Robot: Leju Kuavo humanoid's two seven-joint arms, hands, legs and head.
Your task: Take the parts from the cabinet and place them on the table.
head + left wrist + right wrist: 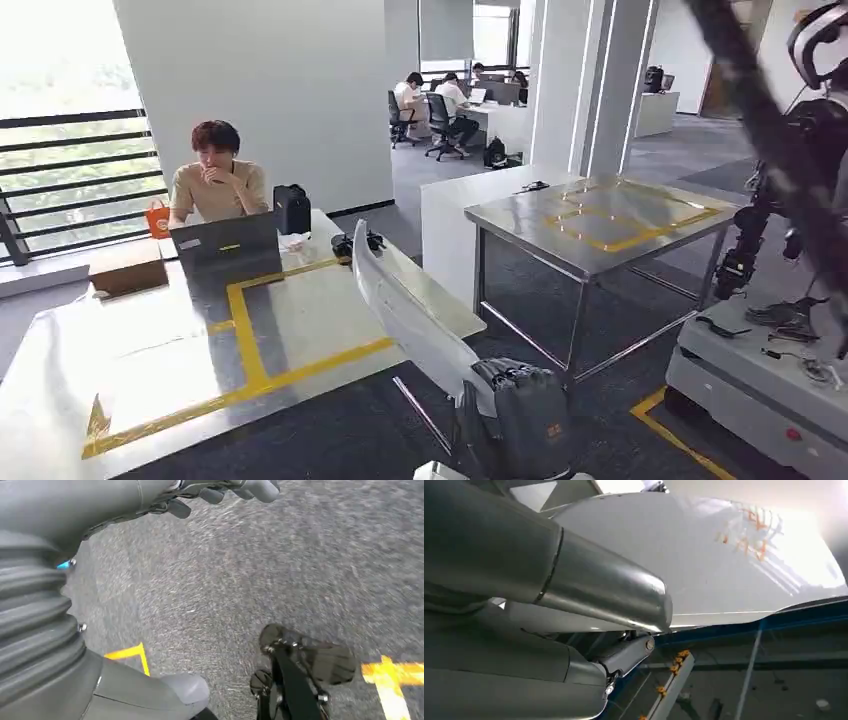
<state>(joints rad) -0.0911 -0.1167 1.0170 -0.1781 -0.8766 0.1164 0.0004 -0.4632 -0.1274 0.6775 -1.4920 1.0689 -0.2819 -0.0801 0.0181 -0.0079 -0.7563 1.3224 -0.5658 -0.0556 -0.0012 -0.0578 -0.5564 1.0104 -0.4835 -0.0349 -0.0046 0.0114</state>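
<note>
My right hand (522, 412) grips a long, curved white panel part (402, 298) by its near end, low in the middle of the head view. The part slants up and away, over the right edge of the steel table (150, 370) marked with yellow tape. In the right wrist view the white part (724, 555) lies close, with my thick grey thumb (599, 587) pressed across it. My left hand (165, 495) hangs over grey carpet, fingers apart and holding nothing.
A person sits at a laptop (225, 245) at the table's far end, beside a cardboard box (127, 268), a black case (291, 208) and a black device (355, 243). A second steel table (600, 215) stands to the right. Another robot (810, 130) stands on a grey cart (760, 385).
</note>
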